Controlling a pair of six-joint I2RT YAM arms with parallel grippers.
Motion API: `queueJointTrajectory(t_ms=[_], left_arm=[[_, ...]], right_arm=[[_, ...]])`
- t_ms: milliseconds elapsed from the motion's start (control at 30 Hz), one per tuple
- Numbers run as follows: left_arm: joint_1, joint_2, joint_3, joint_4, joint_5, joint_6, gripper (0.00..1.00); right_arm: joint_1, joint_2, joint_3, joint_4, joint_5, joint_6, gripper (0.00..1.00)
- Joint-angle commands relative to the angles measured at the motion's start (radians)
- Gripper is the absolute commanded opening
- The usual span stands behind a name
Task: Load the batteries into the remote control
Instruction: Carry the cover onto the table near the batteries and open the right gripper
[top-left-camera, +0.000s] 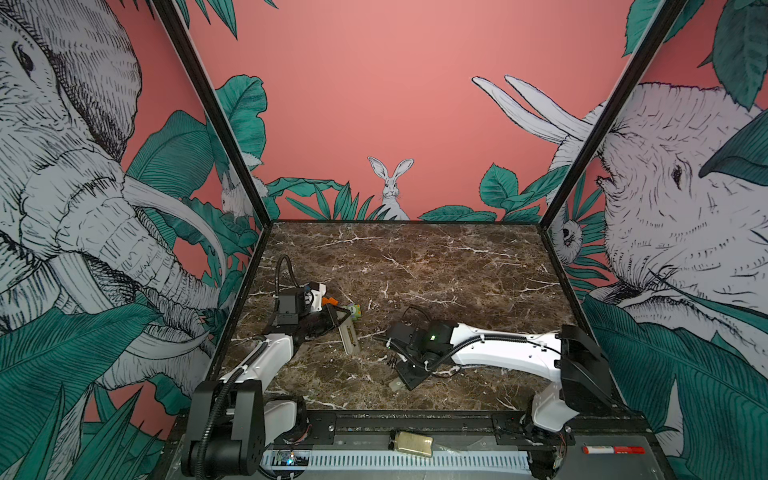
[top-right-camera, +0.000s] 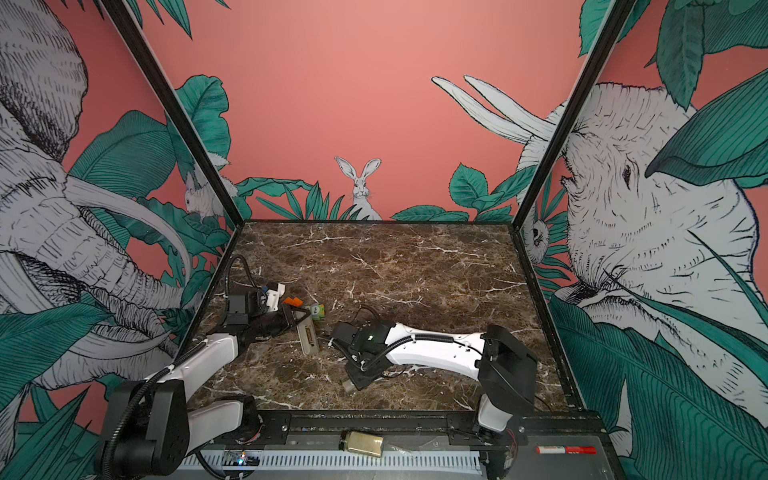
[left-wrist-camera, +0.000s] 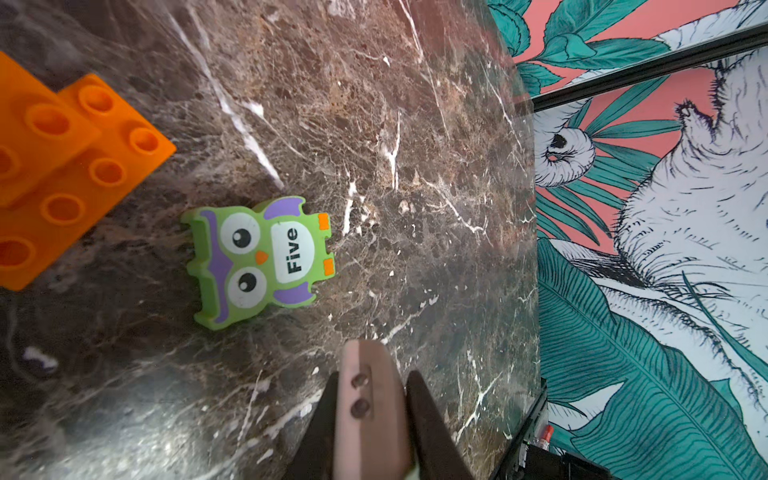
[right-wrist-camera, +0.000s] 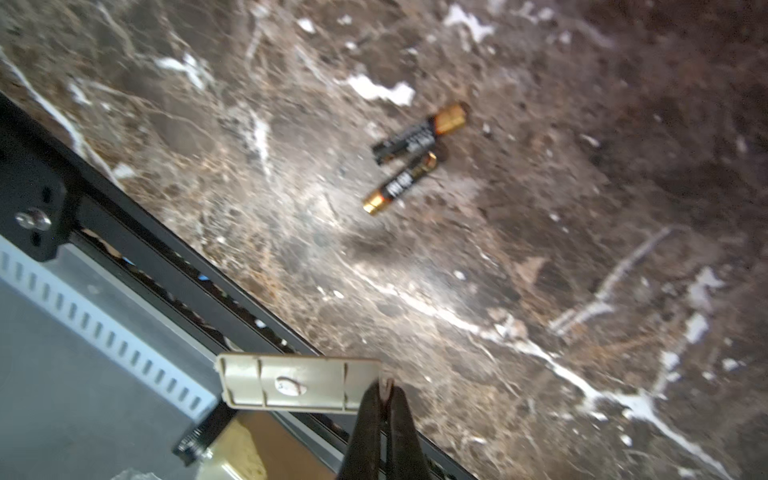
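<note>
My left tool (top-left-camera: 337, 318) grips the remote control (top-left-camera: 348, 338), recess up, at the tabletop's (top-left-camera: 415, 270) left, and my right tool (right-wrist-camera: 384, 388) pinches the battery cover (right-wrist-camera: 291, 386) by one end, so I'd set that cover down flat, well clear of the batteries (right-wrist-camera: 411, 158) lying together nearby.

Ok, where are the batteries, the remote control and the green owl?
batteries (right-wrist-camera: 415, 135): right wrist view, dark middle of one battery.
remote control (top-left-camera: 348, 337): a top view, middle of its back.
green owl (left-wrist-camera: 261, 257): left wrist view, its orange beak.
</note>
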Motion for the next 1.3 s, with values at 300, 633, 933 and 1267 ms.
queueJointTrajectory(t_ms=[300, 633, 933, 1267], left_arm=[[-0.133, -0.052, -0.055, 0.161, 0.050, -0.046, 0.00], [-0.147, -0.010, -0.066, 0.277, 0.114, -0.092, 0.00], [-0.150, 0.005, -0.075, 0.345, 0.172, -0.148, 0.00], [-0.168, 0.051, -0.071, 0.374, 0.181, -0.156, 0.00]], right_arm=[[-0.198, -0.082, -0.145, -0.055, 0.089, -0.129, 0.00], [-0.265, 0.069, -0.097, 0.008, 0.088, -0.179, 0.00], [-0.277, 0.111, -0.055, -0.001, 0.167, -0.222, 0.00], [-0.280, 0.121, -0.045, -0.007, 0.209, -0.232, 0.06]])
